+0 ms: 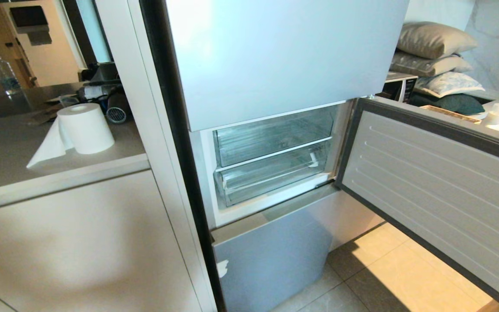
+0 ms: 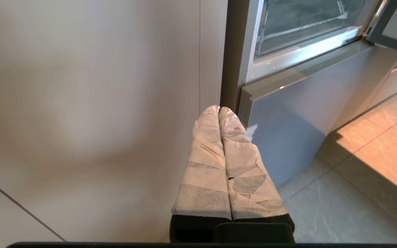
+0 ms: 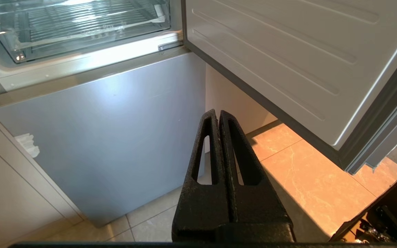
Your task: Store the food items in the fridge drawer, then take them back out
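Pale tiled floor (image 1: 375, 264), lit warm orange by sunlight, runs under a tall fridge with pale silvery-blue opaque fronts (image 1: 275, 56). Its middle door (image 1: 440, 182), white and ribbed on the inside with a dark seal around the rim, stands swung wide to the right. Behind it two clear plastic bins sit one above the other. The lower one, the fridge drawer (image 1: 271, 175), a wide, shallow, see-through pull-out bin with a ribbed floor and thick clear front lip, is pushed in flush with the compartment; the similar upper clear bin (image 1: 273, 136) sits just above it. As far as the glare on the plastic lets one judge, both bins look bare, and no small red food items can be made out in any view.

To the left a grey counter (image 1: 7, 147) carries a white paper towel roll (image 1: 85, 128) with a loose sheet trailing off it, and beyond it stands a clear water bottle (image 1: 4, 74). Stacked cushions (image 1: 435, 41) lie behind the open door.

Neither arm shows in the head view. The left gripper (image 2: 219, 109), its fingers (image 2: 205, 162) wrapped in pale grey tape, hangs low before the cabinet panel (image 2: 81, 103) beside the fridge, pressed together and holding nothing. The right gripper (image 3: 219, 112), bare black, hangs before the lower fridge front (image 3: 109, 131) under the open door, jaws likewise closed on nothing.
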